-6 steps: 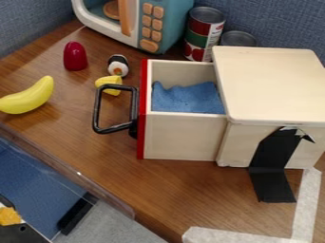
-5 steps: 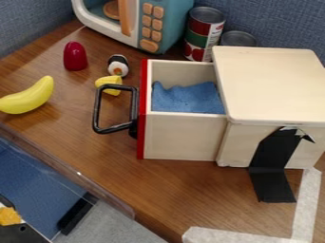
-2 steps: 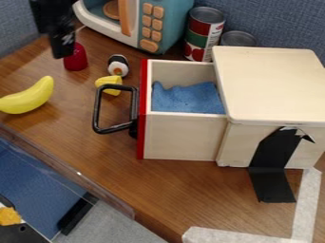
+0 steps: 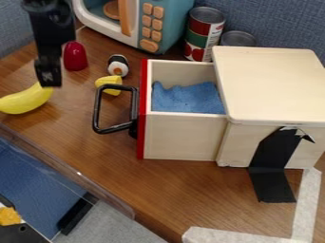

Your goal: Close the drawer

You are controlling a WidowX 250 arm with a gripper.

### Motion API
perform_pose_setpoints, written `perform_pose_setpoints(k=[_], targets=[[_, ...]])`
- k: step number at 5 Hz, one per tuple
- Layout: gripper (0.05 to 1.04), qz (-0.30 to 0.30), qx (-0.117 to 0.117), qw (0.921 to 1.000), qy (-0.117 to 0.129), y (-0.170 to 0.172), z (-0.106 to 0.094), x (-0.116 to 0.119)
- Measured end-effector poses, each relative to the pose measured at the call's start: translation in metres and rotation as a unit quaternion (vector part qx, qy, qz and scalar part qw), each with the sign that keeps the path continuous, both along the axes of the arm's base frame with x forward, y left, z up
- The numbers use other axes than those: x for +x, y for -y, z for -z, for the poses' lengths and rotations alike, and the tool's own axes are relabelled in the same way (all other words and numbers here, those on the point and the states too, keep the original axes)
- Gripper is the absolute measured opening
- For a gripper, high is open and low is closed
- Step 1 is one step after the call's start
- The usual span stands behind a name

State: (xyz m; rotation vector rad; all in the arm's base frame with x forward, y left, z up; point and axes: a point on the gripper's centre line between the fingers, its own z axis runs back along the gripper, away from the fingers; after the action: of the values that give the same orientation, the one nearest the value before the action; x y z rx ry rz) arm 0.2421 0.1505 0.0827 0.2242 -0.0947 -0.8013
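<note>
since the drawer [image 4: 184,137] is pulled out to the left of the wooden box [image 4: 273,85], your push has to run right, square to its red front [image 4: 142,128]. shove off-centre on the black handle [image 4: 98,107] and it'll likely skew and bind. come in low and you may drag the banana [image 4: 28,99] or run the small yellow piece [image 4: 111,88] into the handle. push too hard and the box may slide; the black tape [image 4: 266,166] looks torn at its top, so don't count on it. the blue cloth [image 4: 187,99] sits bunched inside, so it could snag under the top if it rides up.

pose: you've got the end effector [image 4: 49,78] at upper left, pointing down, its tip overlapping the banana's upper end in view. contact or clearance, you can't tell. whether it's spread or pressed together, you can't tell either. it's well apart from the handle, so you'd want to line up first.
</note>
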Motion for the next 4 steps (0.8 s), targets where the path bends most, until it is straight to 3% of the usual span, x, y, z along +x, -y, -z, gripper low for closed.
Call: perform_pose_setpoints(k=[1, 4], targets=[[1.0, -0.005, -0.01, 0.9992, -0.039, 0.006, 0.014, -0.001], [1.0, -0.004, 0.01, 0.9995, -0.029, 0.008, 0.032, -0.006]])
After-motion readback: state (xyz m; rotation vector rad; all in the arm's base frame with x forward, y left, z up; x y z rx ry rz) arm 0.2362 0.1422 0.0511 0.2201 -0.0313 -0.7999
